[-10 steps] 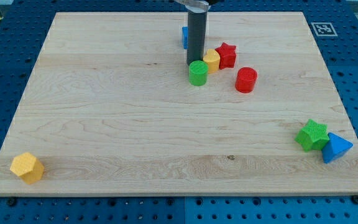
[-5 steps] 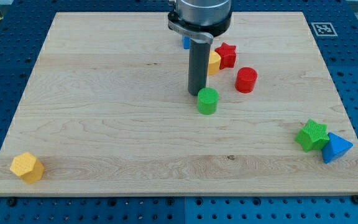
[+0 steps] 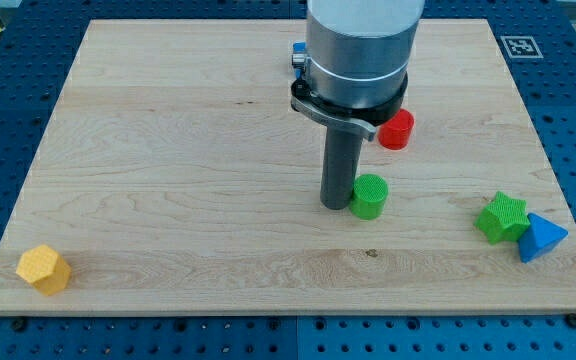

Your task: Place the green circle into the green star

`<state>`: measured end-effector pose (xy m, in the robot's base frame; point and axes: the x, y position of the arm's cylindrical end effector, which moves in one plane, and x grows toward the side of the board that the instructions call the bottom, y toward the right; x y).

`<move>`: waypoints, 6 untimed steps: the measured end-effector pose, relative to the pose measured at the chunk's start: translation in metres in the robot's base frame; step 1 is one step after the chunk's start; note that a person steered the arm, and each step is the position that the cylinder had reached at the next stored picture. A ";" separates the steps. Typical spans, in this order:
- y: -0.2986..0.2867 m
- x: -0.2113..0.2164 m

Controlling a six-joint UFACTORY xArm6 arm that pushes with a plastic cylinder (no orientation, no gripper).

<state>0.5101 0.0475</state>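
One raised camera looks obliquely down across the whole wooden board (image 3: 168,200), seemingly from its near edge.

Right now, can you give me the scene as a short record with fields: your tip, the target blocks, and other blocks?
tip: my tip rests on the board, touching the green circle's left side
green circle: near the board's middle, well left of the star
green star: at the view's right, against the blue triangle
other blocks: red cylinder behind the arm; yellow block at bottom left; small blue block partly hidden
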 end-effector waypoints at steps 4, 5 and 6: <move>0.029 0.020; 0.055 0.046; 0.089 0.056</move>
